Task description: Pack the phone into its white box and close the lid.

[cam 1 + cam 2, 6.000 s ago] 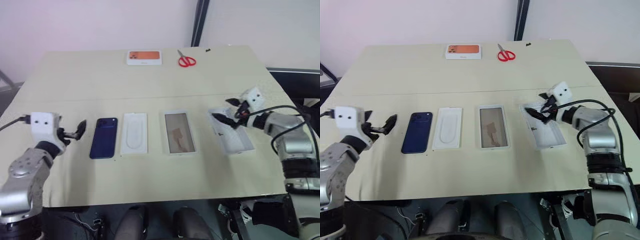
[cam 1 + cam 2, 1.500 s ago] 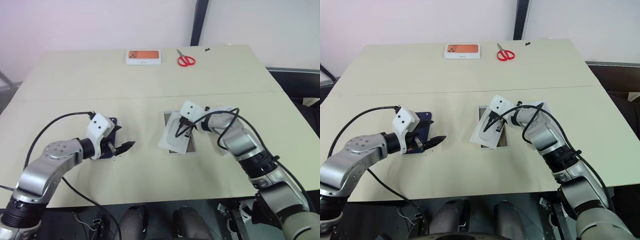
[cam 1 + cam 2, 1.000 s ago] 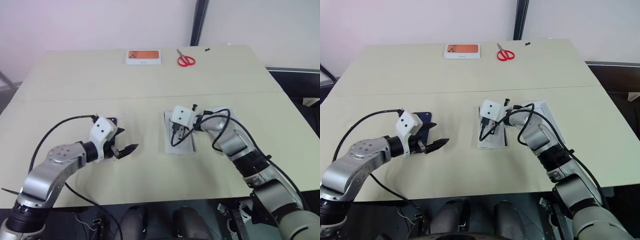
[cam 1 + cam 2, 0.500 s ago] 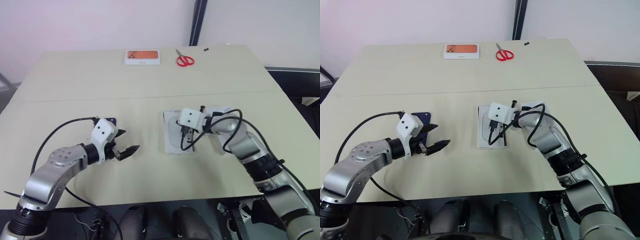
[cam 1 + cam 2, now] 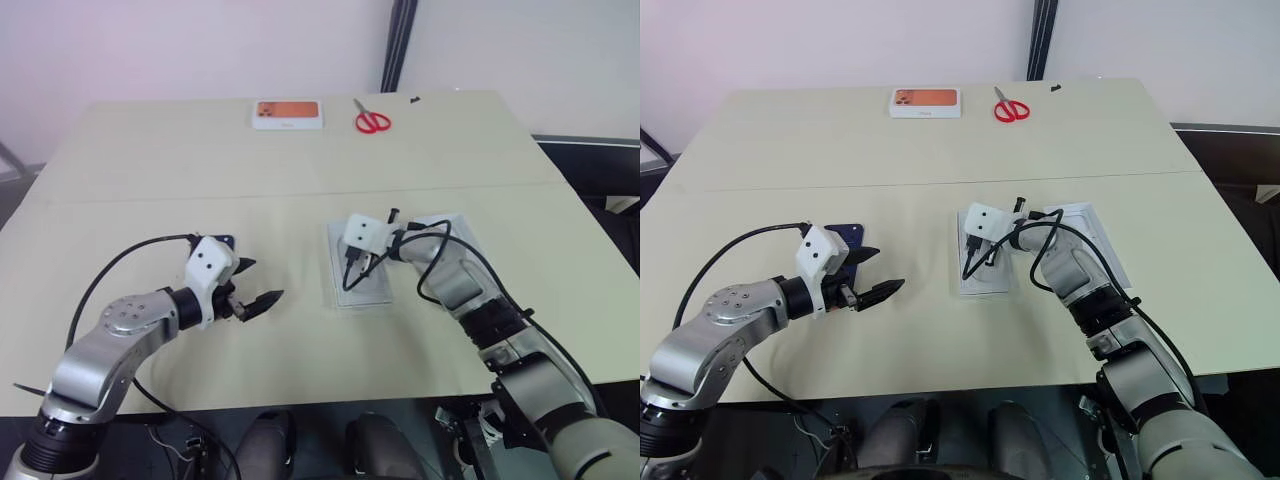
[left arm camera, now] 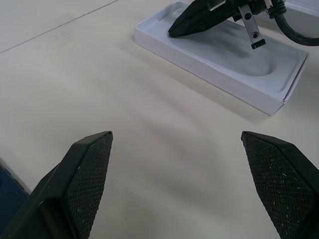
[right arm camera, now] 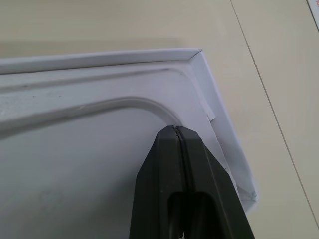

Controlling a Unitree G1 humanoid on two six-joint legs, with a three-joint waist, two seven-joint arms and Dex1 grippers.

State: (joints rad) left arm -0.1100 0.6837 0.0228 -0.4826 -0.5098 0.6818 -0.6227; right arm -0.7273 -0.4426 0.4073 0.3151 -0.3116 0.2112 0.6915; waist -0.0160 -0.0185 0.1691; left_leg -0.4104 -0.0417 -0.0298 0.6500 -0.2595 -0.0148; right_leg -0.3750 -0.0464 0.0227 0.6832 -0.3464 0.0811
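The dark blue phone (image 5: 844,237) lies flat on the table, partly covered by my left wrist. My left gripper (image 5: 256,301) hovers open just right of the phone, holding nothing. The white box (image 5: 962,250) sits at mid-table with a flat white insert (image 6: 234,55) bearing an oval outline lying inside it. My right gripper (image 5: 968,274) is shut, and its fingertips (image 7: 175,130) rest on the insert near one corner. The lid (image 5: 1105,248) lies to the right of the box, inside up and partly hidden by my right arm.
A white box with an orange picture (image 5: 288,114) and red scissors (image 5: 373,122) lie at the table's far edge. Bare tabletop spans between the phone and the white box and along the near edge. Cables loop off both wrists.
The insert, which lay between phone and box, now lies inside the box under my shut right gripper. My left gripper has crossed from the phone's left to its right.
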